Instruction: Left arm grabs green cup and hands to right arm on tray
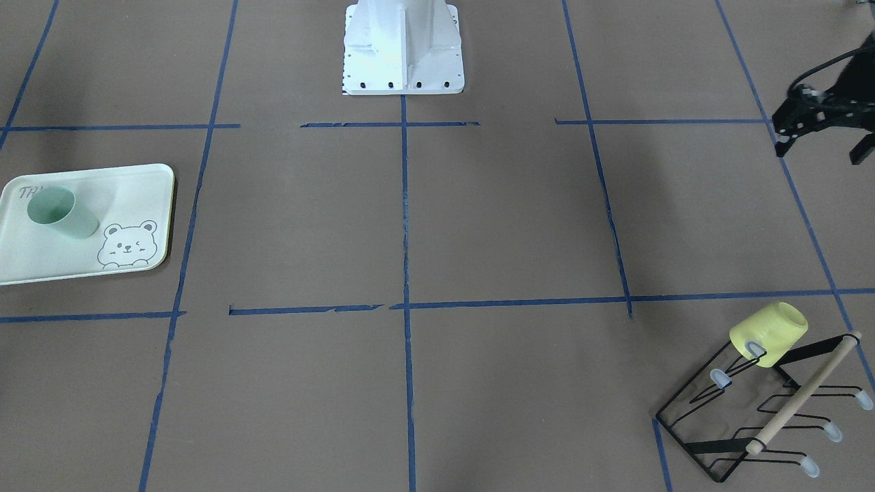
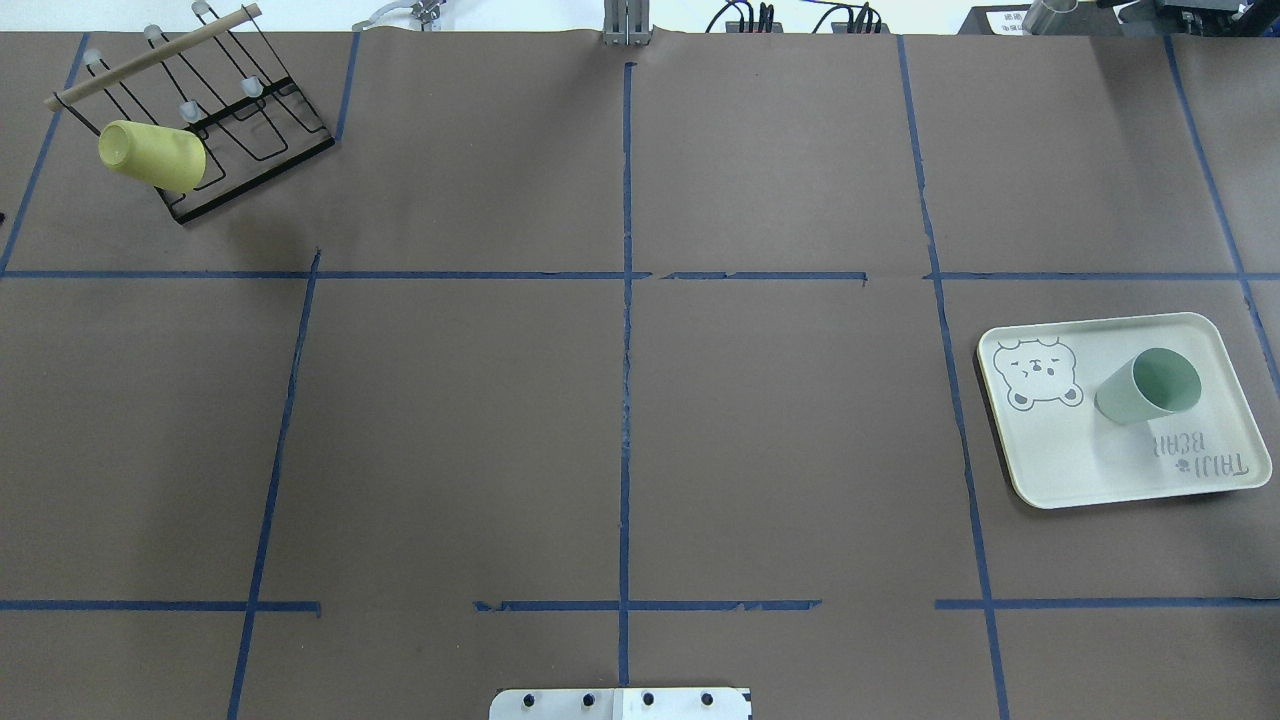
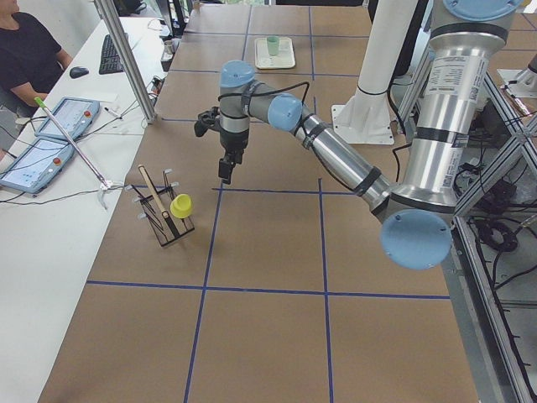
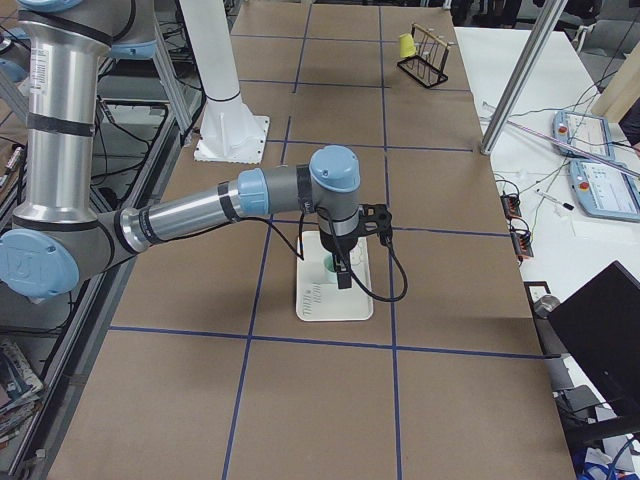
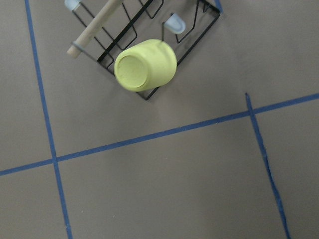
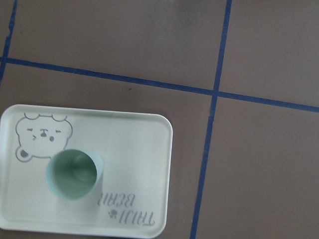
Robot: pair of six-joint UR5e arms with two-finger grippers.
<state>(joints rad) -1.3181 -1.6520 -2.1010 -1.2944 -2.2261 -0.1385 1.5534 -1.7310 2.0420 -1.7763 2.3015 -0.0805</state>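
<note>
The green cup (image 1: 61,212) stands upright on the tray (image 1: 41,253), between the bear drawing and the lettering. It also shows in the overhead view (image 2: 1150,385) and in the right wrist view (image 6: 72,174). Nothing touches it. My right gripper (image 4: 343,275) hangs above the tray (image 4: 335,300) and shows only in the exterior right view, so I cannot tell whether it is open. My left gripper (image 1: 820,150) hangs in the air at the table's other end with its fingers spread and empty. It is a little short of the rack (image 3: 168,218).
A yellow cup (image 1: 769,333) hangs upside down on a black wire rack (image 1: 752,410) with a wooden bar, far from the tray. The white robot base (image 1: 403,48) stands at the table's middle edge. An operator (image 3: 25,50) sits beside the table's far side.
</note>
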